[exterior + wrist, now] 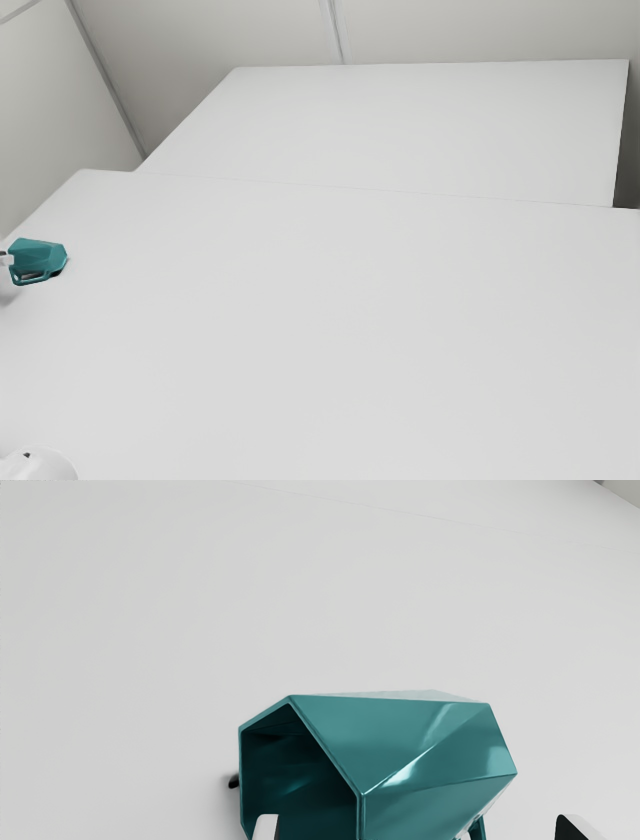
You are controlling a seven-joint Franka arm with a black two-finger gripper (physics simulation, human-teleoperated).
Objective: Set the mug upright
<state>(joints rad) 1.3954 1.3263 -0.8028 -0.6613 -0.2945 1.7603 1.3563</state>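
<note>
The pincer (6, 260) stands wide open, gripping nothing, one fingertip before the mouth of the teal mug (38, 258), which lies sideways on the counter (350, 330) at the exterior view's nine o'clock.

"What a lane! Open worktop (350, 330) sweeps from the mug (38, 258) right across to the exterior view's right!"

"Ah, but close in it's tight: the mug lies on its side in front of the gripper (6, 259), its bulk taking up most of the gap between spread fingers (265, 828), handle (480, 828) in there too!"

"And a small dark shape (233, 781) just beside the mug's mouth!"
</note>
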